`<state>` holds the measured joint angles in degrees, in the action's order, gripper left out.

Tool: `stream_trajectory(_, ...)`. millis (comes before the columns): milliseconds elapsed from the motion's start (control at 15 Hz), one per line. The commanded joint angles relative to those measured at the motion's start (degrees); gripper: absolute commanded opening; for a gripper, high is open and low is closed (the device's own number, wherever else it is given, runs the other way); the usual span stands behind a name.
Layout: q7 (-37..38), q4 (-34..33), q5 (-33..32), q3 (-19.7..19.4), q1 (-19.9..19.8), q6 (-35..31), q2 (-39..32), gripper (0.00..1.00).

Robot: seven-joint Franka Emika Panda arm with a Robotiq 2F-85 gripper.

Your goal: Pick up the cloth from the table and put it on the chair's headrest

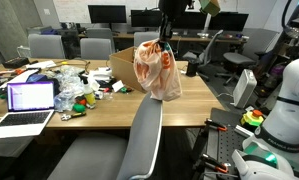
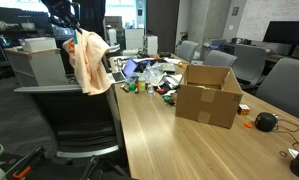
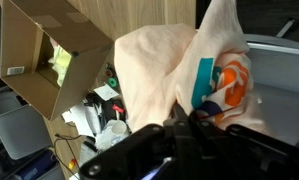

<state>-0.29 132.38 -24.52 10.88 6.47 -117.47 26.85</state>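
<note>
Beneath the claw (image 1: pixel 165 40), the cloth (image 1: pixel 157 72) (limp).

A floppy cream-beige cloth (image 1: pixel 157 72) is printed with orange, red and teal patches. The rectangular wooden table (image 2: pixel 189 150) is coloured light brown, the fabric-covered office chair (image 1: pixel 144 140) grey.

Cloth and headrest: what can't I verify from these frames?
In an exterior view, whether the cloth touches the chair's headrest: fabric overlaps its edge.
In the wrist view, where the gripper pinches: dark blur and fabric cover it.
In both exterior views, some of the clutter on the table: too small to identify.
</note>
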Motion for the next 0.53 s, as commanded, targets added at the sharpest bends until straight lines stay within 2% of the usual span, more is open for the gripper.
stream_trajectory(0,-1.4,-1.9,-0.2,1.0,1.1,2.3,-0.6,0.01)
stream_trajectory(467,-1.5,-2.6,-0.8,2.8,1.9,3.7,-0.7,0.01)
